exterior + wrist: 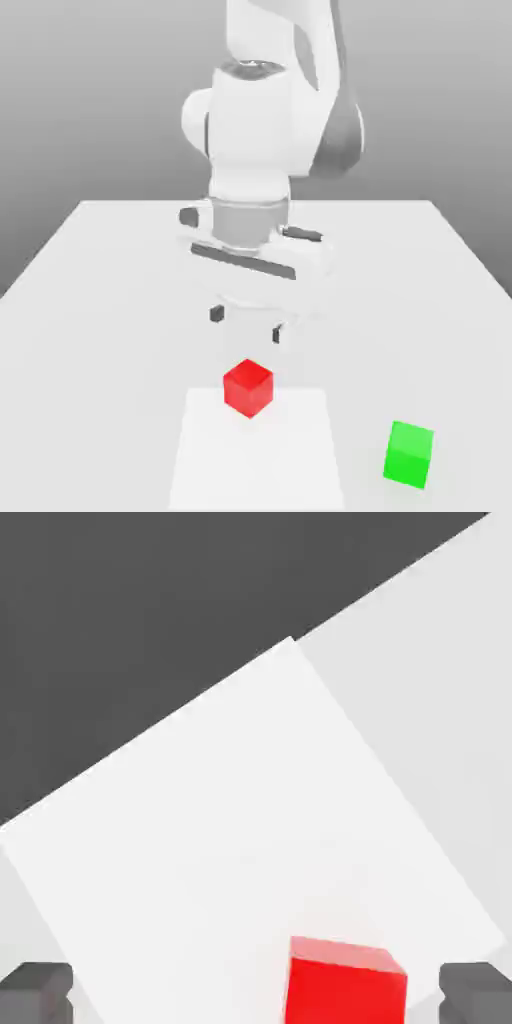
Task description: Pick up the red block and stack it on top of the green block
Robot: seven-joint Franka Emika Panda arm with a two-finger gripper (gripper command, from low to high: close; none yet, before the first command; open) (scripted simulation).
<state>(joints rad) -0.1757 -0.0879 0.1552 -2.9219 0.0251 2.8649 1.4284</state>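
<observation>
Open above the red block, nothing gripped, stack all to do.

Hanging with the gripper [247, 325] empty and fingers spread wide, over the near side of the pick. Just below, apart from the fingertips: red block [248, 388], at the arm-side edge of the white square [256, 460]. Farther out, toward the exterior view's right and off the square: green block [408, 455], bare on top, on the table [90, 380]. Done so far: at most the approach, judging by the pose. Left: line up, lower around red, close, lift, carry across, set on green, let go, back off. Looks like early stage.
</observation>
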